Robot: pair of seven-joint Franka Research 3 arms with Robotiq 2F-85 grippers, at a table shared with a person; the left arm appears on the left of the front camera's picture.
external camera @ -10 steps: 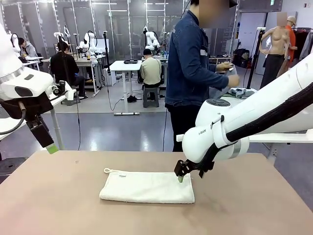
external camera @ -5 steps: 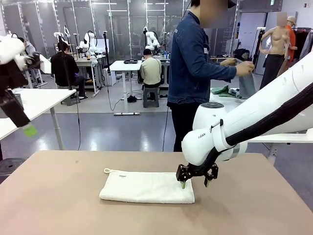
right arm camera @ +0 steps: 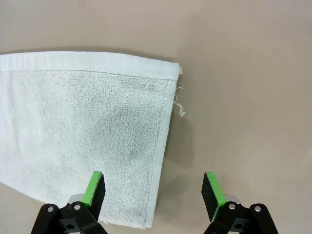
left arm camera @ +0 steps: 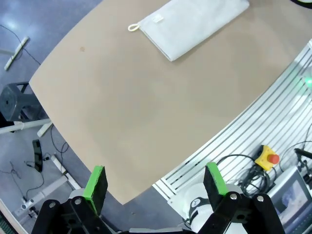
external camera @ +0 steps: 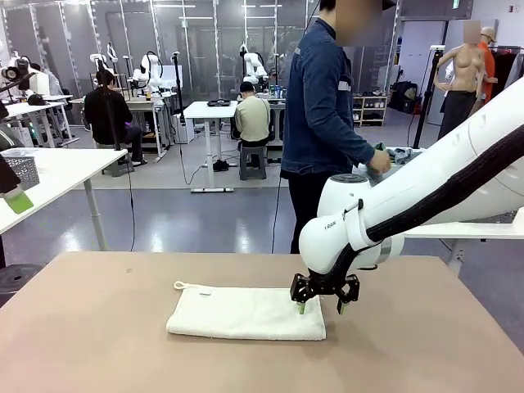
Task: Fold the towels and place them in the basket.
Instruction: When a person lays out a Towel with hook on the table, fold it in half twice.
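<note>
A white towel (external camera: 246, 313) lies folded into a long strip on the tan table (external camera: 106, 327), its hanging loop at the left end. My right gripper (external camera: 320, 305) hangs open just above the towel's right end. In the right wrist view one finger is over the towel (right arm camera: 87, 126) and the other over bare table, with the right gripper (right arm camera: 153, 190) holding nothing. My left gripper (left arm camera: 156, 181) is open and empty, high up off the table's left side, looking down on the towel (left arm camera: 195, 24). A dark mesh basket (external camera: 23, 169) stands on the white side table at the left.
A person in a denim jacket (external camera: 323, 106) stands beyond the table's far edge, turned right, with a hand (external camera: 378, 161) at cloths on a side table (external camera: 458, 231). In the left wrist view, cables and a red stop button (left arm camera: 271, 158) sit beside the robot base below the table's near edge.
My left arm has swung up and out to the left. My right gripper has turned and shifted slightly over the towel's right end. The person has lowered their hands to the side table.
</note>
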